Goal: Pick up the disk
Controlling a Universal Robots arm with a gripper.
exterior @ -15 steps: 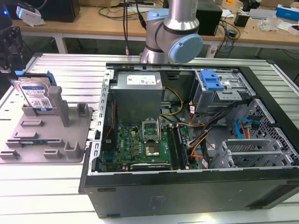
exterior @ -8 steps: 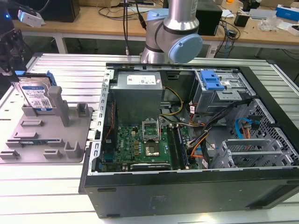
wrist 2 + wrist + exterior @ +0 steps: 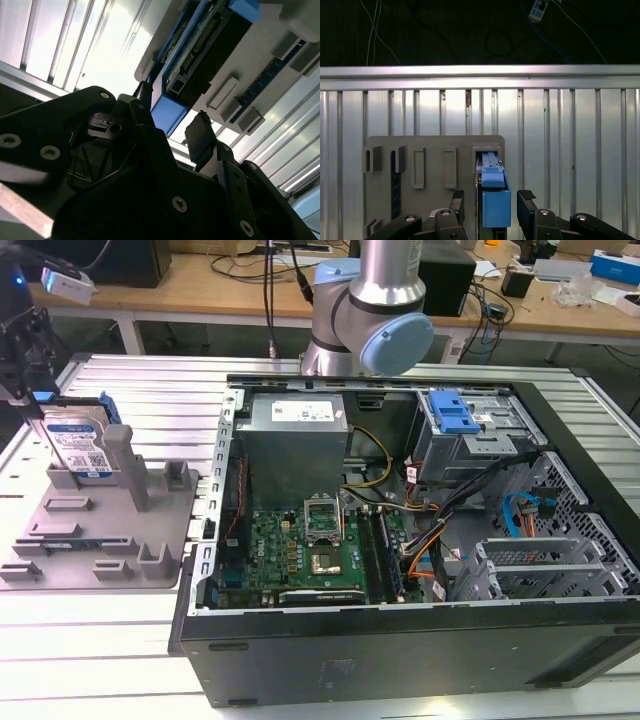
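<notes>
Two black fingers (image 3: 526, 199) flank the flat, blue-railed disk (image 3: 496, 205).

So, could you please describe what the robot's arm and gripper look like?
The arm is a silver metal tube with rounded grey joints and a light blue round cap. The gripper is black, with screw-studded links and two slim fingers ending in flat pads.
</notes>
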